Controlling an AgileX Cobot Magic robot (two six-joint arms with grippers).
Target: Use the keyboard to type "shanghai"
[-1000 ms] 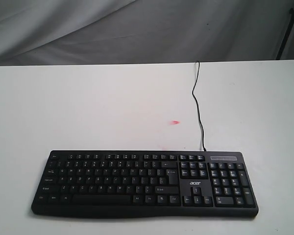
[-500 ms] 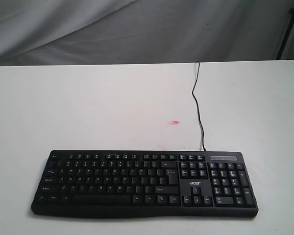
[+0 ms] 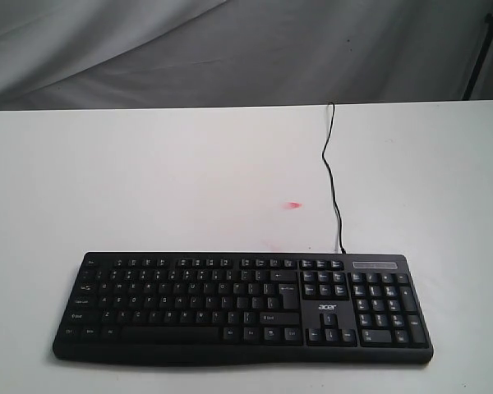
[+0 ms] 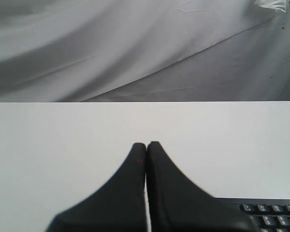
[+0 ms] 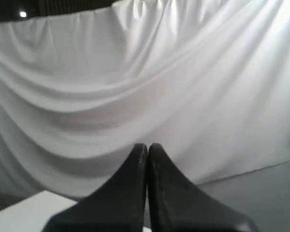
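The keyboard (image 3: 242, 308) is wide and black with white legends and an "acer" logo; it lies near the front edge of the white table (image 3: 148, 180). Its thin black cable (image 3: 333, 180) runs toward the table's back edge. Neither gripper shows in the exterior view. In the left wrist view my left gripper (image 4: 146, 145) is shut with nothing in it, over bare table, and a corner of the keyboard (image 4: 270, 212) shows beside it. My right gripper (image 5: 147, 146) is shut and empty too, facing the white backdrop; the keyboard is out of that view.
A small pink mark (image 3: 292, 205) lies on the table behind the keyboard. Draped white cloth (image 3: 230, 49) hangs behind the table, with a dark stand (image 3: 485, 49) at the far right. A table corner (image 5: 24, 212) shows in the right wrist view.
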